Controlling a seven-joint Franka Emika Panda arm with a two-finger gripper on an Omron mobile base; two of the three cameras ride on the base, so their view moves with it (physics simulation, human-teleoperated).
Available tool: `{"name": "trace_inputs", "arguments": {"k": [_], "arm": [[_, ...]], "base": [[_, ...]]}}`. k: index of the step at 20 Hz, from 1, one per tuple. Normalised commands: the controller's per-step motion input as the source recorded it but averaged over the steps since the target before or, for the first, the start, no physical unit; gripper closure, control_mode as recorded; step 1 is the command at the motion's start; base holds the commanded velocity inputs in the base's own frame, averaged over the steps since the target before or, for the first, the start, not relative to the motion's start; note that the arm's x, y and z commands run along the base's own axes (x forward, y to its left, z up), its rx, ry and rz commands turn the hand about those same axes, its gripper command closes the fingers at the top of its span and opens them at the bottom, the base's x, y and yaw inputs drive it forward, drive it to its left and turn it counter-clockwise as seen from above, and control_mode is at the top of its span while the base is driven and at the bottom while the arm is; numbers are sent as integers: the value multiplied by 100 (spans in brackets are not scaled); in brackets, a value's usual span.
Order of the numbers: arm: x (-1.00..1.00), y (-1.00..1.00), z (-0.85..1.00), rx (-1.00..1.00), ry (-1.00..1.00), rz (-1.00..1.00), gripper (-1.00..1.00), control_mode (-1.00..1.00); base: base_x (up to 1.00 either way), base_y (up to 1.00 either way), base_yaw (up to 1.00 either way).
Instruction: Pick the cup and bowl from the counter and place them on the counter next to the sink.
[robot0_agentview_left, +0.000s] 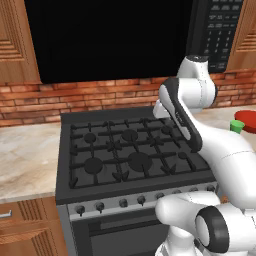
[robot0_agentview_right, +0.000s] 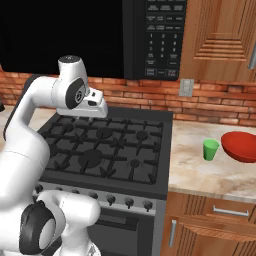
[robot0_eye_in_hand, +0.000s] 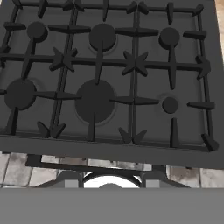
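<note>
Brick backsplash and a dark microwave are framing a black gas stove (robot0_agentview_left: 132, 155), which is sitting between two stretches of beige marbled counter (robot0_agentview_right: 200, 172). From the left: bare counter is lying beside the stove, then the burner grates, over which the white arm is arching with its hand hanging above the stove's rear part. Whether the gripper is released or clenched cannot be told; the hand camera is looking straight down at the burners (robot0_eye_in_hand: 94, 100) and the fingertips are not showing clearly. To the right of the stove, the green cup (robot0_agentview_right: 210, 149) is standing upright on the counter, and just beside it, farther right, the red bowl (robot0_agentview_right: 241, 146) is resting; whether they are touching cannot be told.

Judged from this, the reach toward the first object is only starting. To do it well, the hand should be travelling rightward clear of the grates, then descending vertically over the cup with fingers spread, approaching from the stove side so that the neighbouring bowl is not nudged.
</note>
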Motion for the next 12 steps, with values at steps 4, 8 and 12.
{"name": "trace_inputs", "arguments": {"k": [4, 8, 12], "arm": [[22, -9, -4, 0, 0, 2, -100, -100], [19, -19, -11, -1, 0, 0, -100, -100], [19, -18, -12, -3, 1, 0, -100, -100]], "base": [[0, 0, 0], [0, 0, 0], [0, 0, 0]]}}
